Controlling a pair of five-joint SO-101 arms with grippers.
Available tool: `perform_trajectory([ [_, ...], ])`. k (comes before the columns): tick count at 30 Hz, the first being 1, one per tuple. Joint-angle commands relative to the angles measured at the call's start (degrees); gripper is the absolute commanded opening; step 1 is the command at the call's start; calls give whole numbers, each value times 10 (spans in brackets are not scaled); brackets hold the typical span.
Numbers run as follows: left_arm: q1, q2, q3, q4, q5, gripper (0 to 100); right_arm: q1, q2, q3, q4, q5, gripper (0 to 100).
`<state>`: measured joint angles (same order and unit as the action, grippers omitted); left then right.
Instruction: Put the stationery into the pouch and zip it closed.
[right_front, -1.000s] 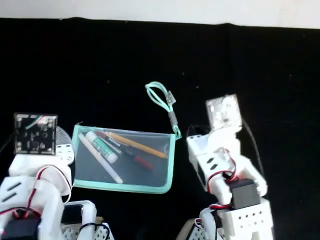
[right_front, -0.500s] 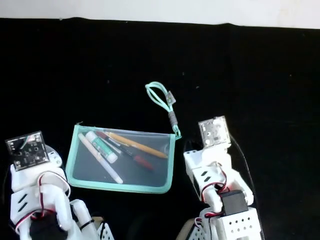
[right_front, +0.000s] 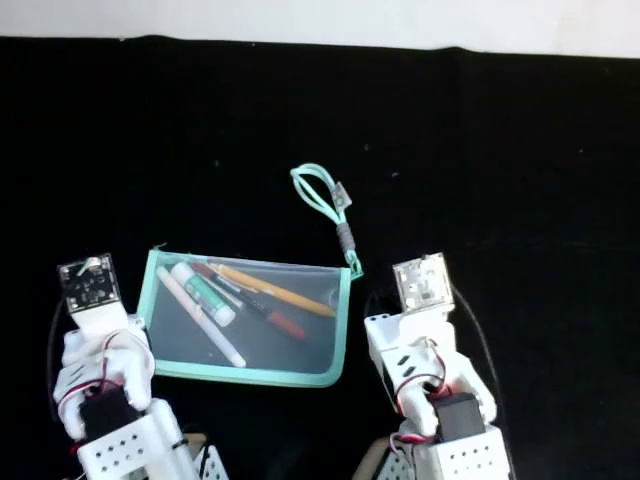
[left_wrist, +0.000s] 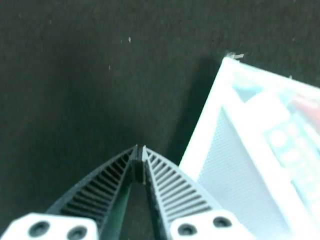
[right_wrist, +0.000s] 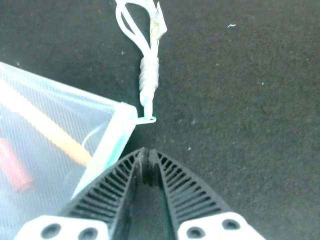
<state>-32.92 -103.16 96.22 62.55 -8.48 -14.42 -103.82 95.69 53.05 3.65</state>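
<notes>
A clear pouch (right_front: 245, 320) with a mint-green border lies flat on the black table, with pens, a pencil and a glue stick inside. Its mint cord loop (right_front: 322, 195) trails from the top right corner. The left gripper (left_wrist: 139, 152) is shut with nothing in it, just off the pouch's (left_wrist: 250, 145) left corner. The right gripper (right_wrist: 146, 156) is also shut and empty, close beside the pouch's (right_wrist: 55, 150) right edge, below the zipper pull (right_wrist: 148, 80). In the high view the left arm (right_front: 100, 360) and the right arm (right_front: 425, 350) sit folded back at the near edge on either side.
The black cloth (right_front: 520, 180) covers the whole table. A pale wall strip (right_front: 320, 20) runs along the far edge.
The right arm has pulled back a little toward the near edge; the left arm edged in from the far left toward the pouch. The pouch has not moved.
</notes>
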Motion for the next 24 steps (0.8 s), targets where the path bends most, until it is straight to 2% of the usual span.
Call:
perform_trajectory([
  [1, -9, 0, 9, -7, 4, 9, -1, -2, 78, 22, 8, 6],
  [4, -8, 3, 9, -4, 4, 8, -1, -1, 78, 51, 8, 6],
  [8, -8, 5, 9, 0, 4, 8, 0, 1, 77, 143, 8, 6],
  [13, -8, 0, 9, 141, 4, 8, 95, 0, 78, 161, 5, 6],
  [15, -8, -2, 9, 145, 4, 8, 114, -6, 77, 181, 5, 6],
  [24, -7, -2, 9, 145, 4, 8, 115, -6, 77, 181, 5, 6],
])
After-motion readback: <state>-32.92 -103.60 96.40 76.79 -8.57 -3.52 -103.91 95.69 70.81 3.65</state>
